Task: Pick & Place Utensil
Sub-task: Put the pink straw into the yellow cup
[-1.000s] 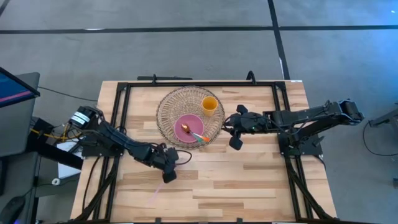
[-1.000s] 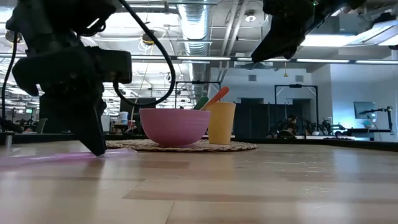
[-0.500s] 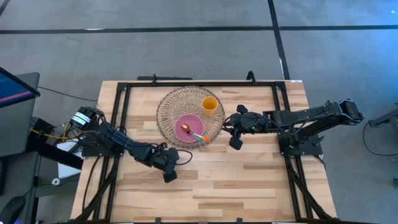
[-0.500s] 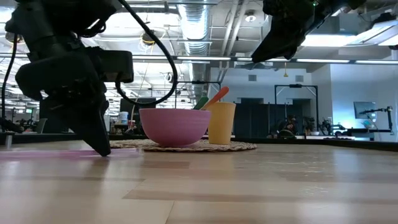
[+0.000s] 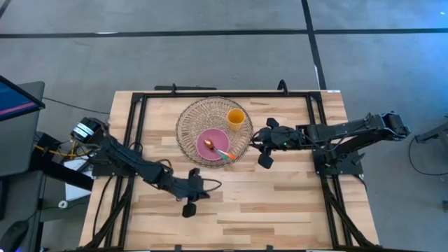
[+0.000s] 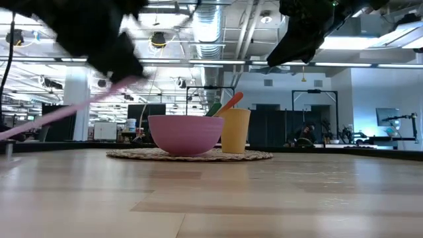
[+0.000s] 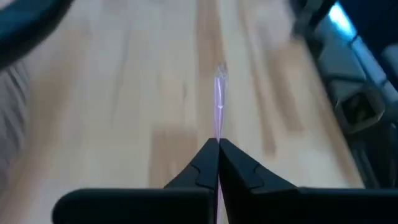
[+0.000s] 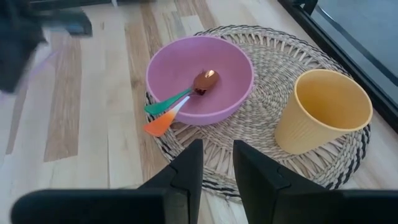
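A thin pink utensil (image 6: 66, 109) slants in the air at the low view's left, with my left gripper (image 5: 189, 206) shut on it near the table's front middle. In the left wrist view the utensil (image 7: 219, 102) sticks out past the fingertips. A pink bowl (image 5: 213, 143) and a yellow cup (image 5: 236, 117) stand on a round woven mat (image 5: 187, 119) at the far middle. Two spoons, one green-handled and one orange-handled (image 8: 166, 115), lie in the bowl. My right gripper (image 5: 264, 148) hangs open above the mat's right edge and holds nothing. My left gripper pinches the pink utensil between its two fingertips (image 7: 208, 163), at or near one end (image 7: 217, 138). The rest runs on past the tips, in line with the fingers. In the low view it slopes down from the gripper to its free end (image 6: 5, 134), clear of the table.
Black frame rails (image 5: 136, 112) run along the table's left, right and far sides. Bare wood (image 5: 280, 203) lies in front of the mat and to its right. The mat, bowl and cup stand between the two grippers.
My left gripper has shut on the pink utensil, which lay flat on the table, and risen with it while moving toward the near edge. The utensil now hangs slanted, clear of the wood.
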Robot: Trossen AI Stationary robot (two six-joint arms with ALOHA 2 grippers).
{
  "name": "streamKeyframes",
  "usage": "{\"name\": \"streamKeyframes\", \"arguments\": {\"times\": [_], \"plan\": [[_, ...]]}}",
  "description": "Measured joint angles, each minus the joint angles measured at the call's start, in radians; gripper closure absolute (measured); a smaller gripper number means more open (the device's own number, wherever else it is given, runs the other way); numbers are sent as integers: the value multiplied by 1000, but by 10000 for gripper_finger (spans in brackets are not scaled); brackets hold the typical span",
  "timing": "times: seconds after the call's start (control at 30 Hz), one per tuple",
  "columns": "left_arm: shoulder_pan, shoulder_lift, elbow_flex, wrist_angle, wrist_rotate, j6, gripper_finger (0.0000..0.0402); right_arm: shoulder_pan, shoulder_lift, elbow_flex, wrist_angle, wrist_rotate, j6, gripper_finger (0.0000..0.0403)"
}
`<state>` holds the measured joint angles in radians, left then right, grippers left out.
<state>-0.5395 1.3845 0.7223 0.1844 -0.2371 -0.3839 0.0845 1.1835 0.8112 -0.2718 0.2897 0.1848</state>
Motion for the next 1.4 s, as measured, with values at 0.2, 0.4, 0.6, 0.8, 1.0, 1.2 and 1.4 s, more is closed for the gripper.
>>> {"name": "streamKeyframes", "arguments": {"times": [0.2,0.4,0.6,0.8,1.0,1.2,1.4], "plan": [[28,-168,0,129,-32,239,395,0,0,0,-1,0,0,321],[54,-298,1,234,-25,420,395,0,0,0,-1,0,0,321],[123,-342,2,396,-25,525,393,0,0,0,-1,0,0,321],[286,-317,2,517,88,585,395,0,0,0,17,0,-1,321],[500,-251,2,709,315,578,392,0,0,0,26,1,-3,321],[664,-129,2,974,552,553,394,-6,0,0,26,2,-11,321],[747,21,80,1090,627,551,394,-22,0,0,26,3,-11,321]]}}
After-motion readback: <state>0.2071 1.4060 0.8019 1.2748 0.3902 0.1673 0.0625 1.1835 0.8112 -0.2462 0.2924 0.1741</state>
